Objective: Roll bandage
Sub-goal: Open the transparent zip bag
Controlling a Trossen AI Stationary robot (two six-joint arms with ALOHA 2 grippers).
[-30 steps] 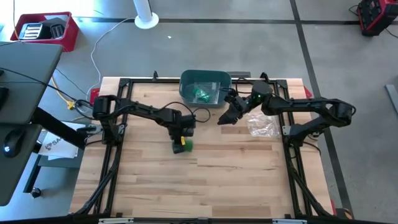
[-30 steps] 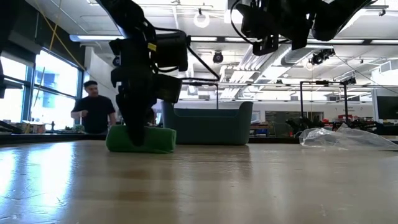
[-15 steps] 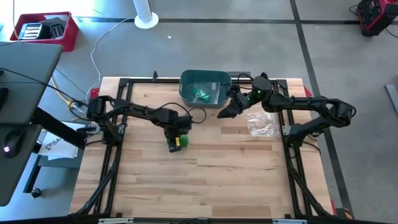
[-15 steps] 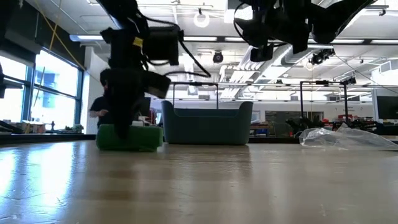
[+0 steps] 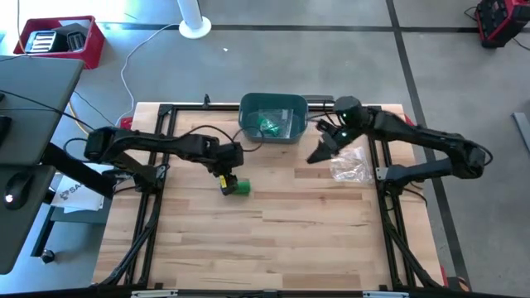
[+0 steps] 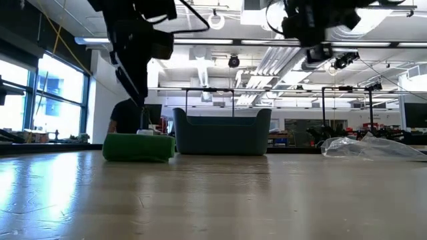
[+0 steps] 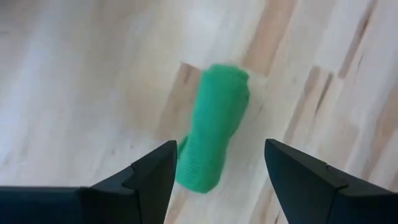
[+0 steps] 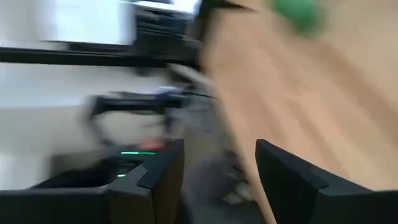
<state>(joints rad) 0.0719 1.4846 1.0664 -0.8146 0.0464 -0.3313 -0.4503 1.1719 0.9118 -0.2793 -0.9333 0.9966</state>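
My left gripper (image 7: 216, 163) has just let go: jaws now spread wide and lifted clear of the green bandage roll (image 5: 240, 186), which a second ago sat clamped between them. The roll lies on its side on the wooden table (image 5: 315, 240), left of centre, just near of the teal bin (image 5: 273, 116), touching nothing but the boards; in the low view it rests flat (image 6: 138, 147) with my left arm pulled up and away to its left. My right gripper (image 5: 318, 153) has swung right, away from the roll, and hangs in the air between the bin and the crumpled clear plastic wrap (image 5: 348, 165), fingers apart, holding nothing. My judgement: the roll looks compact and finished, so the release reads as the end of the rolling step; what's left is probably dropping it in the bin.
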